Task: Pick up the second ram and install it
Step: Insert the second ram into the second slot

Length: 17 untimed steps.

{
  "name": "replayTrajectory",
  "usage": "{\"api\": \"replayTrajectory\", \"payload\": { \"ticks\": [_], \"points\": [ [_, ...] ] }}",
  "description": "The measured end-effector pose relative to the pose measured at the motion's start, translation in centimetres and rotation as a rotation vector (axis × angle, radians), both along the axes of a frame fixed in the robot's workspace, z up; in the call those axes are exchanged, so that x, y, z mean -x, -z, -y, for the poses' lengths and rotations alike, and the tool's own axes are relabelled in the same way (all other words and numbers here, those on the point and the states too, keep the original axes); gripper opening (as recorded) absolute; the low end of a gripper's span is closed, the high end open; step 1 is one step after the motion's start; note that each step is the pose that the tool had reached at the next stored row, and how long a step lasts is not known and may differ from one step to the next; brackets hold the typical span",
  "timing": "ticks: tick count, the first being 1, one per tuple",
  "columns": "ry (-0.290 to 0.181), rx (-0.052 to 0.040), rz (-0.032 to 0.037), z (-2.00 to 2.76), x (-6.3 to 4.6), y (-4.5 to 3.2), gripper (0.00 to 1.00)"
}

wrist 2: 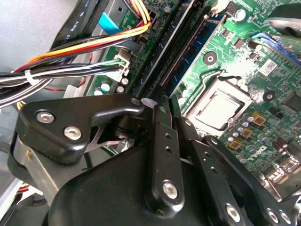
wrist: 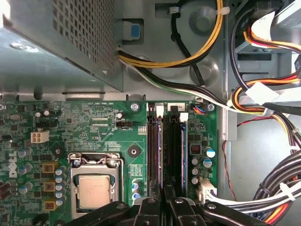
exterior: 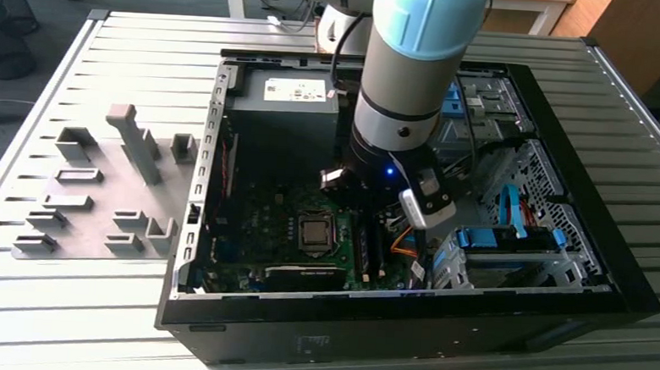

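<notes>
The second ram (wrist: 157,150), a thin stick with dark chips, stands on edge in a black motherboard slot beside the processor socket. My gripper (wrist: 163,208) sits over its middle, and its black fingers (wrist 2: 160,117) are pressed close together on the stick's top edge. Two slots over, another blue-green stick (wrist: 184,150) (wrist 2: 195,49) sits in its slot. In the exterior view my arm (exterior: 409,87) reaches straight down into the open computer case (exterior: 596,275), with the wrist low above the green motherboard (exterior: 254,232).
The processor socket (wrist: 94,190) lies close to the slots. A perforated metal power-supply box (wrist: 56,42) and bundles of coloured cables (wrist: 263,94) crowd the space around them. Blue drive brackets (exterior: 508,238) fill the case's right side. A grey fixture plate (exterior: 92,198) lies left of the case.
</notes>
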State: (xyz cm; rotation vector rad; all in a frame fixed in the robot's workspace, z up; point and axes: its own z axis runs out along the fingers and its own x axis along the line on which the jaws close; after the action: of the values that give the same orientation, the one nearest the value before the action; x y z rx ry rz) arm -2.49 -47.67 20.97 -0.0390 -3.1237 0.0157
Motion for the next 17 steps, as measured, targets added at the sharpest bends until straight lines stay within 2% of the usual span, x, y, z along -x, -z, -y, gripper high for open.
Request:
{"api": "replayTrajectory", "payload": {
  "ticks": [12, 14, 15, 17],
  "points": [
    [0.0, 0.0001, 0.0001, 0.0, 0.0, 0.15, 0.14],
    [0.0, 0.0001, 0.0, 0.0, 0.0, 0.15, 0.15],
    [0.0, 0.0001, 0.0, 0.0, 0.0, 0.16, 0.22],
    [0.0, 0.0, 0.0, 0.0, 0.0, 0.15, 0.22]
  ]
}}
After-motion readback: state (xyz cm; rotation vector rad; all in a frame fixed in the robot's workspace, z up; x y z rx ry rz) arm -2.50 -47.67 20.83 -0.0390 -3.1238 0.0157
